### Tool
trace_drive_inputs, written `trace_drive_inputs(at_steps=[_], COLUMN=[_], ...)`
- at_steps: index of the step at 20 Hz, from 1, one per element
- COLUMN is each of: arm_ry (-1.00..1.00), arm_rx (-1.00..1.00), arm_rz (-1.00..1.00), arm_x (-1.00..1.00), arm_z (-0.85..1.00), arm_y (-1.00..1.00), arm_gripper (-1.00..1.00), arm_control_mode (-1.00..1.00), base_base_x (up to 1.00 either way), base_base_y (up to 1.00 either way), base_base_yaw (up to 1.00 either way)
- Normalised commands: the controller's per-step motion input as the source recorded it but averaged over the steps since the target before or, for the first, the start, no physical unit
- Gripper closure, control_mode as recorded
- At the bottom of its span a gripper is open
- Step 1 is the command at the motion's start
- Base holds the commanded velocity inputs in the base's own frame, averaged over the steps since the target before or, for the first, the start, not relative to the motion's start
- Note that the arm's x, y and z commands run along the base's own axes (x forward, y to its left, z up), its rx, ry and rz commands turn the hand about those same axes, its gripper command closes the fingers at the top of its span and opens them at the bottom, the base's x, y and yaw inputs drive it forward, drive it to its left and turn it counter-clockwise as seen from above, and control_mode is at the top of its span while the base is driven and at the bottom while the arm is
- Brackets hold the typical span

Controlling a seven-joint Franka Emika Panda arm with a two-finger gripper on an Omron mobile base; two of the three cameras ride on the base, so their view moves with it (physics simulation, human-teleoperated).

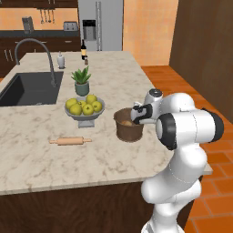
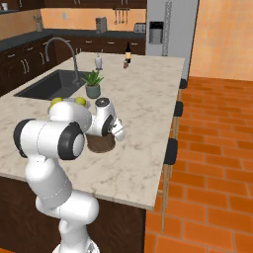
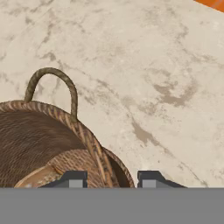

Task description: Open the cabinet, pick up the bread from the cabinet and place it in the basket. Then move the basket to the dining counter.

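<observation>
Straddling the basket (image 3: pixel 52 144) rim, the jaws of the gripper (image 3: pixel 111 177) stand slightly parted, one fingertip (image 3: pixel 74 178) inside the wall and one outside; actual contact with the rim cannot be confirmed. The basket sits on the dining counter (image 1: pixel 41 159), at four o'clock from the fruit bowl (image 1: pixel 85 113). The bread (image 1: pixel 127 123) lies inside the basket.

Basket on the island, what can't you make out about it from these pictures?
- Basket, right base view: mostly behind the arm.
- Bread, left base view: just a sliver inside; hand view cuts it off at the bottom.
- Gripper, hand view: the tips straddle the rim; contact unclear.
</observation>
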Motion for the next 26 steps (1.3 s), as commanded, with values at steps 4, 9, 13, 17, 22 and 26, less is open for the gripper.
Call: trace_drive_inputs(at_steps=[4,9,13,17,22,26], arm_ry=[0.00,-0.05,0.00,0.01,-0.01,-0.06], arm_rx=[0.10,0.04,-0.08,-0.18,-0.16,-0.09], arm_rz=[0.00,0.00,0.09,0.25,0.28,0.25], arm_x=[-0.07,-0.58,-1.00,-1.00,-1.00,-1.00], arm_z=[0.39,0.85,0.87,0.68,0.48,0.31], arm_y=[0.00,0.00,0.06,0.33,0.07,0.03], arm_gripper=[-1.00,-1.00,-1.00,-1.00,-1.00,-1.00], arm_control_mode=[-1.00,-1.00,-1.00,-1.00,-1.00,-1.00], base_base_x=[0.00,0.00,0.00,0.00,0.00,0.00], base_base_y=[0.00,0.00,0.00,0.00,0.00,0.00], base_base_yaw=[0.00,0.00,0.00,0.00,0.00,0.00])
